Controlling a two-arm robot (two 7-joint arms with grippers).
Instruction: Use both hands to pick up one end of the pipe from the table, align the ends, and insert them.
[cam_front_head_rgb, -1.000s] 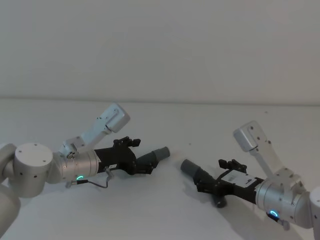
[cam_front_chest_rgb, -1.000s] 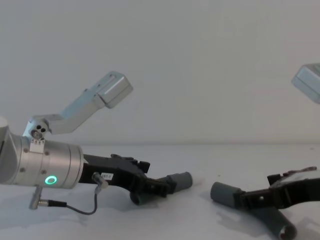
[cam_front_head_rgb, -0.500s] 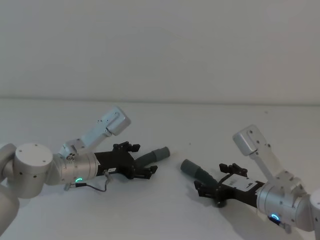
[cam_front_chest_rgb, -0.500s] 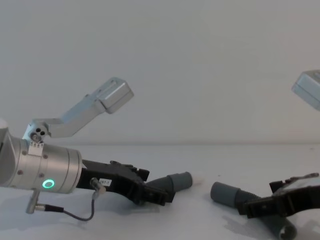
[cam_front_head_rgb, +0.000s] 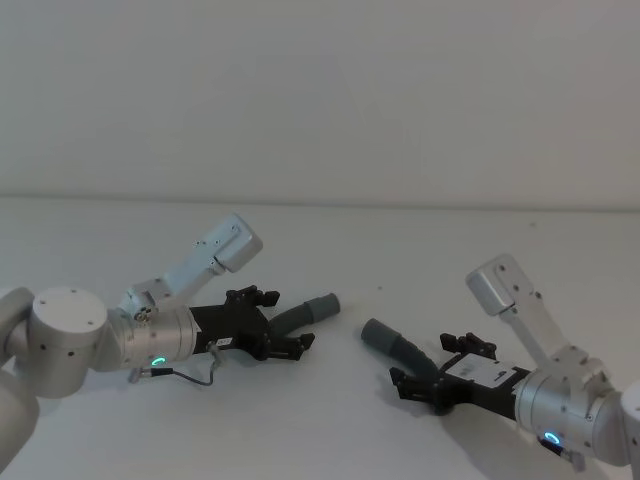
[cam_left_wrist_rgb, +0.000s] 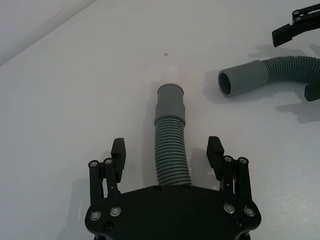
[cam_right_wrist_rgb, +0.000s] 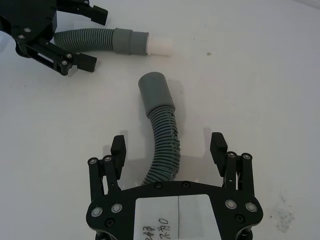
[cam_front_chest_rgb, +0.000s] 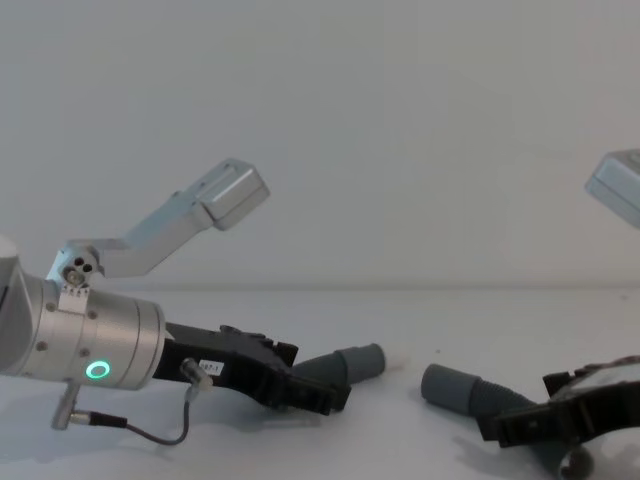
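Two grey ribbed pieces of the pipe lie apart on the white table (cam_front_head_rgb: 330, 430). The short piece (cam_left_wrist_rgb: 171, 150) lies between the spread fingers of my open left gripper (cam_left_wrist_rgb: 167, 154), which do not touch it. Its cuff (cam_front_head_rgb: 322, 304) with the white tip (cam_right_wrist_rgb: 159, 46) points toward the long piece. My right gripper (cam_right_wrist_rgb: 168, 146) is open too, and the long piece (cam_right_wrist_rgb: 164, 132) runs between its fingers. That piece's wider cuff (cam_right_wrist_rgb: 154, 89) faces the short piece across a gap. In the head view the left gripper (cam_front_head_rgb: 285, 322) and the right gripper (cam_front_head_rgb: 432, 365) sit low over the table.
The pale table stretches wide behind and between the arms, up to a plain light wall (cam_front_head_rgb: 320, 100). A thin black cable (cam_front_chest_rgb: 150, 432) loops under the left wrist.
Both grippers are still open and have not yet gripped the hose pieces, which still lie on the table. Both arms have come down a little around the hoses.
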